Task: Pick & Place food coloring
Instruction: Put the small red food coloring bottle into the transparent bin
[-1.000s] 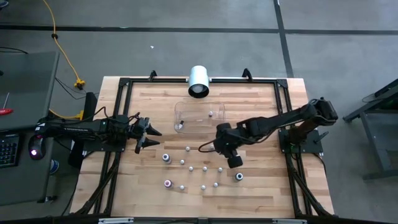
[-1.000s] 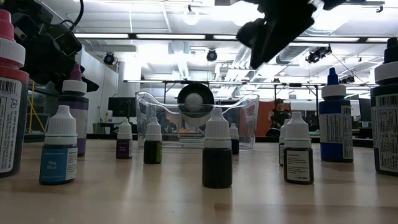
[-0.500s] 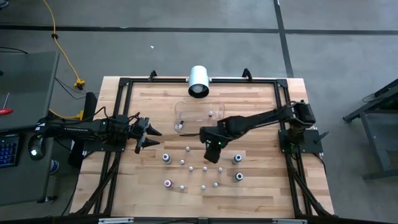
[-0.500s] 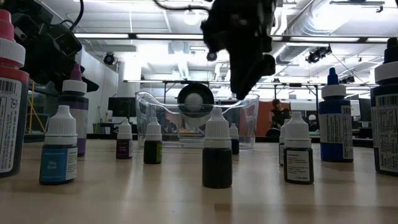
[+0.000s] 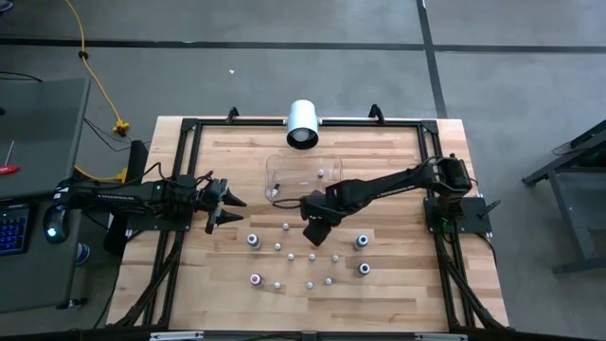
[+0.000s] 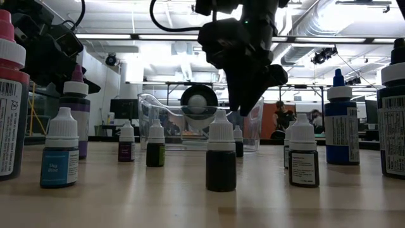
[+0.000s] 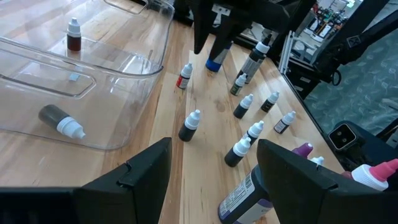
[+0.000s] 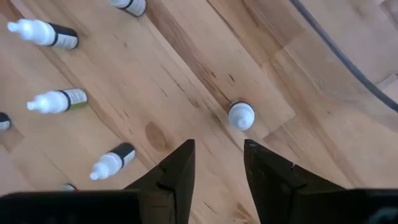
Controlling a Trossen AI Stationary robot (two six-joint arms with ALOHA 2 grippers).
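Right gripper (image 5: 315, 232) moved further left, fingers parted above small bottle (image 8: 241, 115), tray (image 5: 280, 167) just behind

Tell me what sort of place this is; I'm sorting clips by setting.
Probably a robotics lab or workshop, not a kitchen. A wooden table with a black frame stands on a bare grey floor, the low view shows exposed ceiling ducts and strip lights, and a keyboard sits on a side desk.

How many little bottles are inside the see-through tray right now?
2. One bottle stands upright near the far side of the clear tray. The other bottle lies on its side close to the tray's near wall. Glare on the plastic could hide another.
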